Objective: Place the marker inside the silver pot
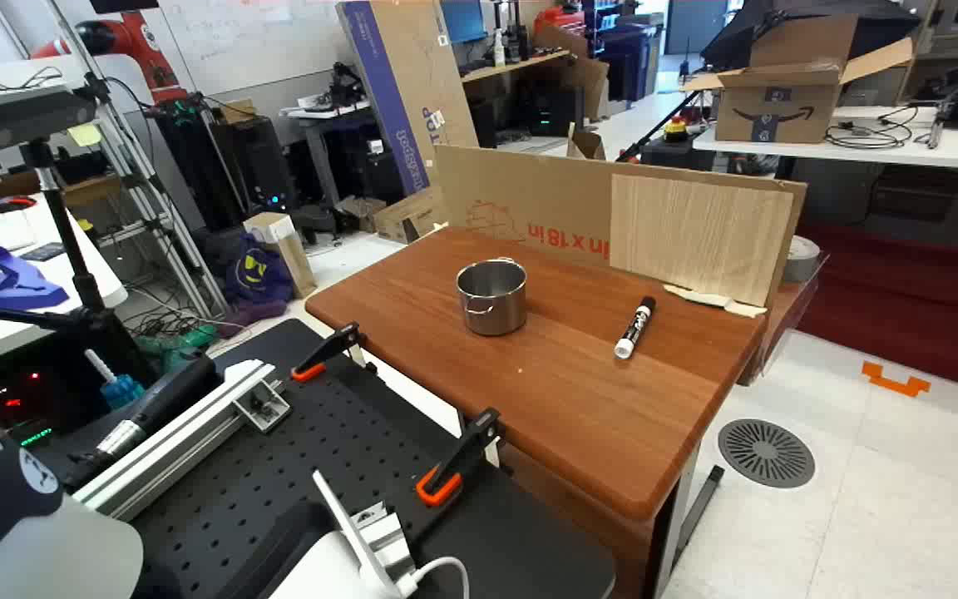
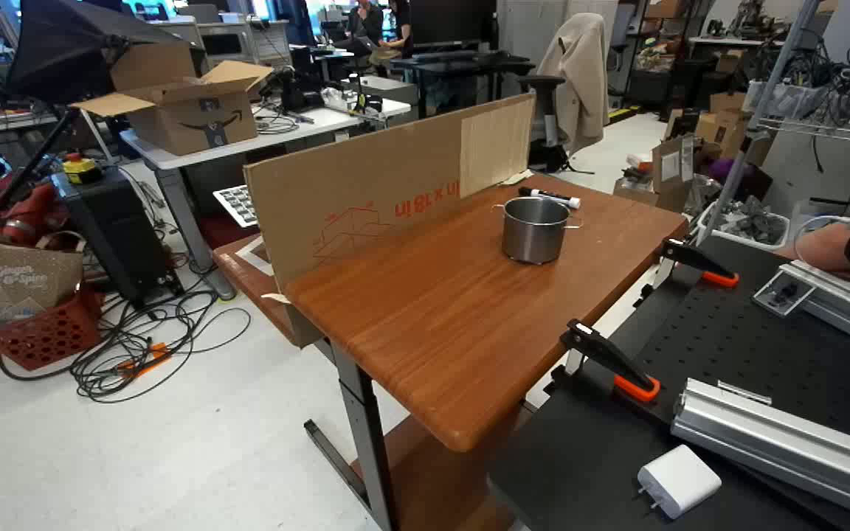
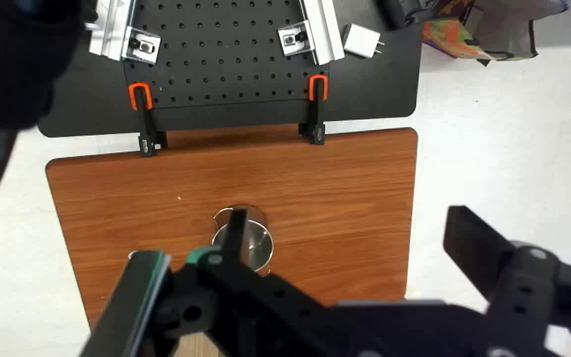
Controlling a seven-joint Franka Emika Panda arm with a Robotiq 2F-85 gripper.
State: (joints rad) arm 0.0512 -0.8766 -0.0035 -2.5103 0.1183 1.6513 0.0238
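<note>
The marker (image 1: 635, 329) lies on the brown table (image 1: 579, 416), black with a white end; it also shows in an exterior view just behind the pot (image 2: 549, 197). In the wrist view only a small whitish tip (image 3: 132, 254) shows, with the rest behind a gripper part. The silver pot (image 1: 493, 301) stands upright on the table, in both exterior views (image 2: 533, 234). In the wrist view the pot (image 3: 261, 245) is partly covered by the left finger. My gripper (image 3: 349, 218) is open with nothing between its fingers, high above the table. It is outside both exterior views.
A cardboard panel (image 1: 529, 195) stands along the table's far edge. Two orange-and-black clamps (image 1: 462, 457) (image 1: 328, 351) sit at the edge of the black perforated bench (image 1: 321, 441). Metal rails (image 2: 779, 435) and a white plug (image 2: 679, 481) lie on that bench.
</note>
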